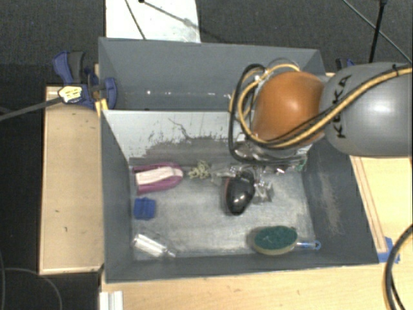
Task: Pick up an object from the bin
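Hanging low over the middle of the grey metal bin (335,225), the gripper (253,183) sits beneath the arm's orange cover, just at the upper right edge of a black oval thing (238,197). This is glossy, rounded and shaped rather like a computer mouse, and it lies on the bin floor slightly right of centre; whether the gripper is spread or pressed together cannot be told. Lying apart from it are a pink-and-white oblong (157,177) and a small blue block (144,208) at the left, a clear plastic piece (150,245) in the near-left corner, and a green round pad (274,239) by the front wall.
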`<control>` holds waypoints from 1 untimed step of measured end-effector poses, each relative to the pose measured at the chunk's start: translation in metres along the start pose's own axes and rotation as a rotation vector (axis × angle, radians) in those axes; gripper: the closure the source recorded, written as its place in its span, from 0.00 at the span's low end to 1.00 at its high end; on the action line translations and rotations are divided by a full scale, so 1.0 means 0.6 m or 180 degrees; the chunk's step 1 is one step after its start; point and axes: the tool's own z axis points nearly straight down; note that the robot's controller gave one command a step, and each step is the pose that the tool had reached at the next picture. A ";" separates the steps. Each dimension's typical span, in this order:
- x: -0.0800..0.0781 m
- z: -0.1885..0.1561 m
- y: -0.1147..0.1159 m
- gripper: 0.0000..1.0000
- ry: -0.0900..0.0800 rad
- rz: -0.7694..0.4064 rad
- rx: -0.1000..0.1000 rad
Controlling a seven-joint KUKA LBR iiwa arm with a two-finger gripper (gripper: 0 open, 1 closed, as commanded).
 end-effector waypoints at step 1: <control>0.033 0.002 0.008 0.00 0.0011 -0.1044 -0.0013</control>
